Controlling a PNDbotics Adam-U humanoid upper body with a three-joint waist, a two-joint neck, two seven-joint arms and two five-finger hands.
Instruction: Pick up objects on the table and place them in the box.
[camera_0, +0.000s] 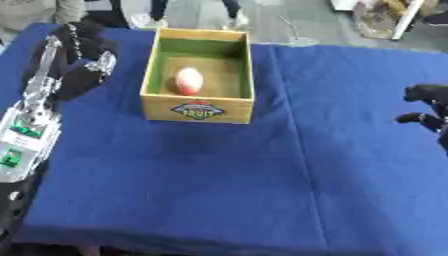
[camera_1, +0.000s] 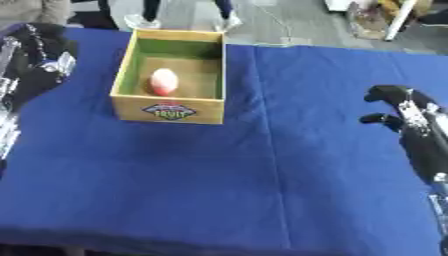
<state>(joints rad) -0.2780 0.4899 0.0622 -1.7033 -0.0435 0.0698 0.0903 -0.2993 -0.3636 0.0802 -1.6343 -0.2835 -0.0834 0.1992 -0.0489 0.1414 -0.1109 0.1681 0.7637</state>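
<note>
With the blue tablecloth spread wide under it, the wooden box sits upright toward the far side, a colourful fruit label on its near wall. Inside the box, on its floor and a little left of centre, lies a pale egg-shaped object with a reddish lower end, and it touches none of the walls. Left of the box, well apart from it, the left hand hangs above the cloth on its silver and black arm, fingers relaxed and holding nothing. Far to the right of the box, near the cloth's edge, the right hand shows its dark fingers loosely bent, thumb out, and it grasps nothing either.
</note>
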